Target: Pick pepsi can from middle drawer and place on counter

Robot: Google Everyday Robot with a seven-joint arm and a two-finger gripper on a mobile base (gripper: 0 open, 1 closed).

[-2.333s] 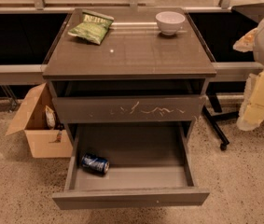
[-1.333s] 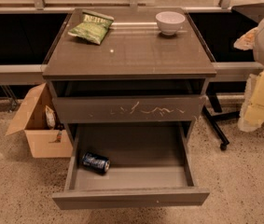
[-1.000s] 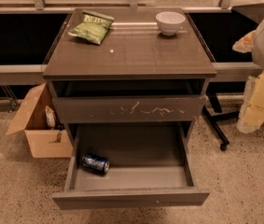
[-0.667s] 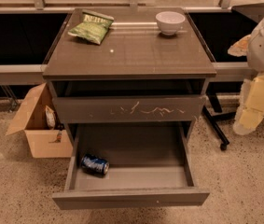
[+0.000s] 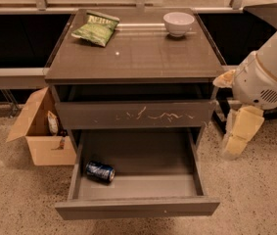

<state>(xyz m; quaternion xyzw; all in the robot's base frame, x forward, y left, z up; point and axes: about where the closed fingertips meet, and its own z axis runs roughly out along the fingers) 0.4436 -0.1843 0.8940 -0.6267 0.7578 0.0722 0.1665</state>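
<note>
The pincer (image 5: 239,131) hung off the right side of the cabinet, below the arm's rounded white body (image 5: 267,72), level with the drawers and well apart from them. It sat outside the cabinet, over the speckled floor (image 5: 15,199), touching nothing I could see. From my feed I could not tell whether the pincer was open or closed, and it held nothing that I could make out.

The pepsi can (image 5: 100,171) lay on its side in the middle drawer (image 5: 138,208), which stood pulled well out. The can rested on the drawer floor close to the left wall, towards the front, with one silver end turned to the right. The rest of that drawer floor showed bare grey.

Above the open drawer was the drawer front with white scratches (image 5: 135,114), set back behind it, with a dark gap between it and the cabinet top.

On the surface (image 5: 138,58) I saw a green crisp bag (image 5: 95,28) at the back left corner, lying flat and slightly askew, and a white bowl (image 5: 178,23) standing upright at the back right. The two were well apart, and the front half of the surface carried only a glossy sheen.

To the left of the cabinet a cardboard box (image 5: 40,131) sat on the floor with a flap open, just beside the cabinet's lower left side.
</note>
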